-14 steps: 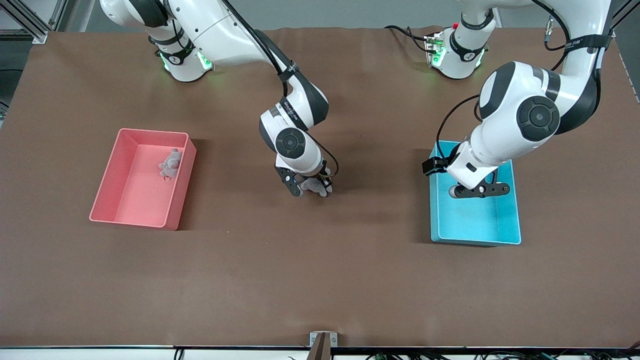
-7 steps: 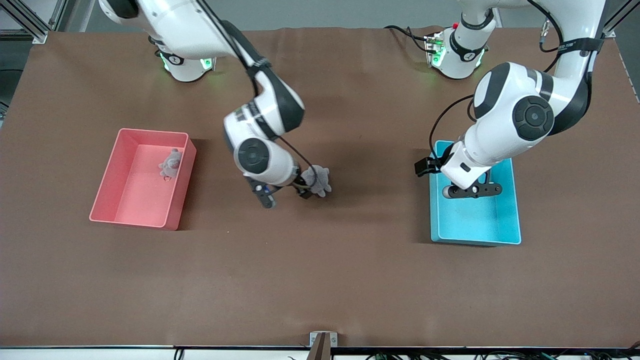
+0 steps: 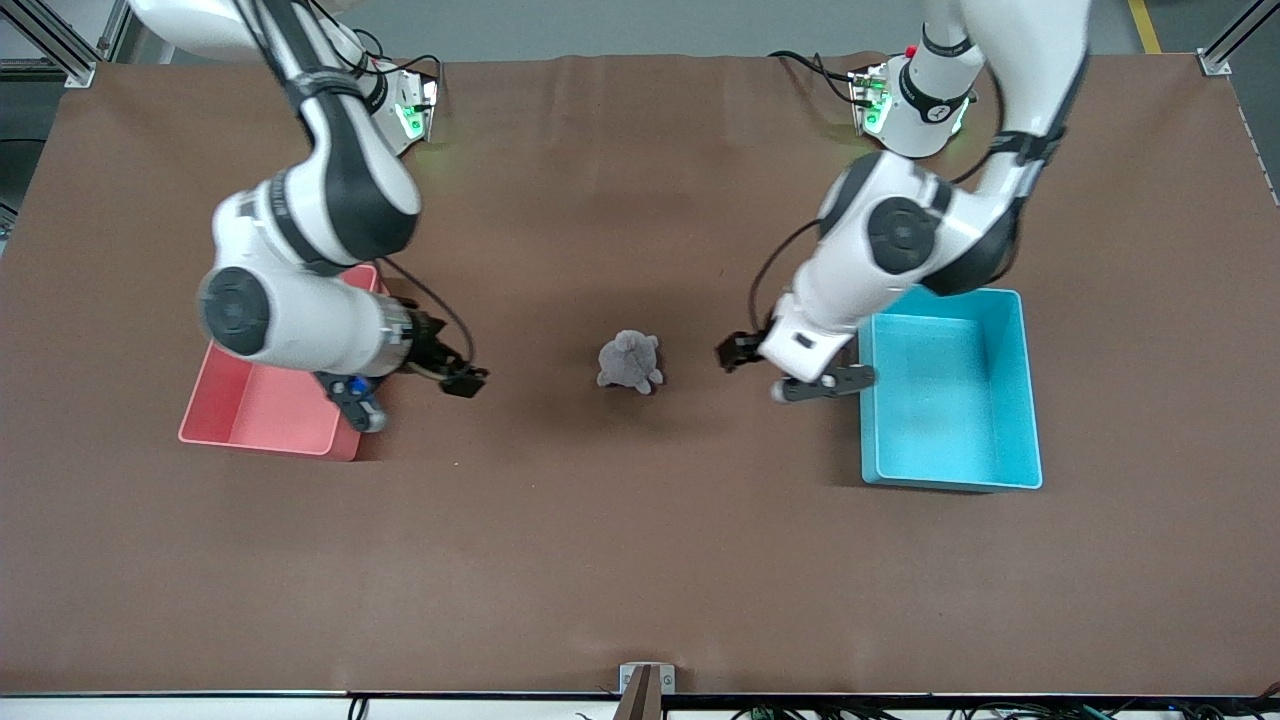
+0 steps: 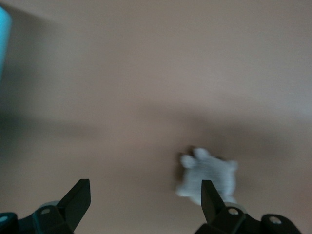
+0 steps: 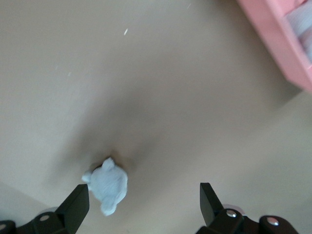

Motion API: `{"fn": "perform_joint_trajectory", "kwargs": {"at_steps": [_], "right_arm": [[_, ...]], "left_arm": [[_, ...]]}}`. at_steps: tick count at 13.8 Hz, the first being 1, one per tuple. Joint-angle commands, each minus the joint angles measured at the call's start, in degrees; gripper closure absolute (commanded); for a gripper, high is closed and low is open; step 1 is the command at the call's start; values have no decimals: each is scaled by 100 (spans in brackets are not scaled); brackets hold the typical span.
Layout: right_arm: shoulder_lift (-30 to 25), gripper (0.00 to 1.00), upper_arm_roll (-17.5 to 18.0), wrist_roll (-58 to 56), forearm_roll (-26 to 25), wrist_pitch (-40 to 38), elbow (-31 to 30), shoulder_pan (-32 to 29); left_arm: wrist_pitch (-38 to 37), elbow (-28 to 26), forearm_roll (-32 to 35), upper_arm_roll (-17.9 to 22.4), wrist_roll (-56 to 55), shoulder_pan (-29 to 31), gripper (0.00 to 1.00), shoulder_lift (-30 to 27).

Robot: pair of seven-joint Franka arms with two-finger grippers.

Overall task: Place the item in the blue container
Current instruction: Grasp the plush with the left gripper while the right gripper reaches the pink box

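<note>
A small grey plush toy (image 3: 630, 362) lies on the brown table midway between the two bins. It shows in the left wrist view (image 4: 209, 174) and in the right wrist view (image 5: 109, 185), clear of all fingers. The blue container (image 3: 950, 400) stands empty toward the left arm's end of the table. My left gripper (image 3: 790, 372) hangs open over the table between the toy and the blue container, its jaws wide apart with nothing in them (image 4: 144, 202). My right gripper (image 3: 410, 392) is open and empty over the table beside the pink bin (image 5: 144, 204).
The pink bin (image 3: 250, 412) sits toward the right arm's end, partly covered by the right arm. Its wall shows in the right wrist view (image 5: 280, 36) with something pale inside. A corner of the blue container (image 4: 2, 39) edges the left wrist view.
The right gripper let go of the plush toy and drew away to the pink bin. The left arm swung off the blue container toward the toy. The toy stays on the table.
</note>
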Motion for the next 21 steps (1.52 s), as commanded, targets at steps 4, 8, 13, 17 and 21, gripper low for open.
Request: {"fn": "perform_joint_trajectory", "kwargs": {"at_steps": [4, 8, 13, 17, 21], "right_arm": [[-579, 0, 99, -749, -103, -44, -923, -904], [-745, 0, 99, -962, -279, -54, -1370, -1343], [-1316, 0, 99, -1429, -421, 885, -2705, -1538], [-1422, 0, 107, -1437, -421, 1298, -3312, -1538], [-1379, 0, 99, -1603, -421, 1361, -3357, -1739]], "left_arm": [[819, 891, 6, 50, -891, -634, 1, 1162], [1242, 909, 14, 85, -883, -898, 1, 1611], [1243, 891, 14, 94, -874, -1083, 1, 1822], [1234, 892, 49, 102, -839, -1171, 1, 2024], [1243, 883, 322, 94, -847, -1180, 12, 2209]]}}
